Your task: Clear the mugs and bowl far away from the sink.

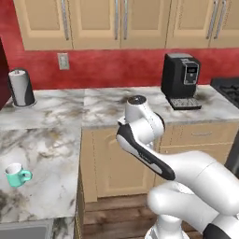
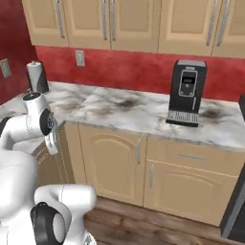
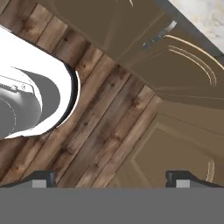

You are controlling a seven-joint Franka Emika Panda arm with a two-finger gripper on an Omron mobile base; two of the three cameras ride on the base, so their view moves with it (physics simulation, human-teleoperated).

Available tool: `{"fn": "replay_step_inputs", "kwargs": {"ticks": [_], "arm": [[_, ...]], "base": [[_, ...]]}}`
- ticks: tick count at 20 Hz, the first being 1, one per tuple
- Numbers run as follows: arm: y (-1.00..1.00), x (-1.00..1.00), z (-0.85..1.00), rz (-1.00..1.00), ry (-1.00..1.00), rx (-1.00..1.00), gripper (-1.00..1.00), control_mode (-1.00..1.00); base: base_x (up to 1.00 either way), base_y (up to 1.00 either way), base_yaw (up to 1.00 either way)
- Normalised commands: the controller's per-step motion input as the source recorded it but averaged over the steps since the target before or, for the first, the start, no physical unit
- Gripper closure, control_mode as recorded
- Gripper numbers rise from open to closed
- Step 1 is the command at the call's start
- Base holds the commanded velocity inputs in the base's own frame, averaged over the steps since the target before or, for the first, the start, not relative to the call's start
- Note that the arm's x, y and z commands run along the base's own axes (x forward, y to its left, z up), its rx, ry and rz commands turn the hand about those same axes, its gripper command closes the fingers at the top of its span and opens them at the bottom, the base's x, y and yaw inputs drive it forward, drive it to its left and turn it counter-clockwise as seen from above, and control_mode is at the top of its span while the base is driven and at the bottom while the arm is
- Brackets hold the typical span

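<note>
at the far left of the left base view, low down, the mint mug [image 1: 17,175] stands upright on the marble counter [image 1: 51,149], handle to the right, with a grey strip of the sink [image 1: 25,231] just below it at the bottom left corner. so that mug is close to the sink and has yet to be cleared. i cannot tell where the teal mug and the bowl are. higher at the left a paper towel roll [image 1: 21,87] stands by the red wall. in the middle the arm is folded up over the floor, well apart from the mug. at the upper right a coffee machine [image 1: 181,79] sits on the back counter, a stretch that looks far enough from the sink to serve as a drop spot.

in the right base view the same roll [image 2: 37,76] is at upper left and the coffee machine [image 2: 187,93] at upper right.

in the hand view the gripper [image 3: 111,178] points down at the wood floor [image 3: 100,131] and cabinet doors [image 3: 183,78]; its two tips stand wide apart at the bottom corners with nothing between them, so it is released and empty.

my read: this is the start of the reach for the mint mug, nothing grasped yet. the next move calls for swinging the hand left and over the counter, then coming down with the jaws astride the mug's wall, clear of the handle.
</note>
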Motion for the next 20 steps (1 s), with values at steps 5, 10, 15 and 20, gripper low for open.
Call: {"fn": "replay_step_inputs", "kwargs": {"ticks": [5, 10, 15, 20], "arm": [[0.0, 0.0, 0.0, 0.0, 0.0, 0.0, -1.0, 1.0], [0.0, 0.0, 0.0, 0.0, 0.0, 0.0, -1.0, 1.0], [0.0, 0.0, 0.0, 0.0, 0.0, 0.0, -1.0, 1.0], [0.0, 0.0, 0.0, 0.0, 0.0, 0.0, -1.0, 1.0]], "base": [[0.22, 0.0, 0.67], [0.28, 0.16, 0.5], [0.38, 0.1, 0.43], [0.38, -0.08, 0.53]]}}
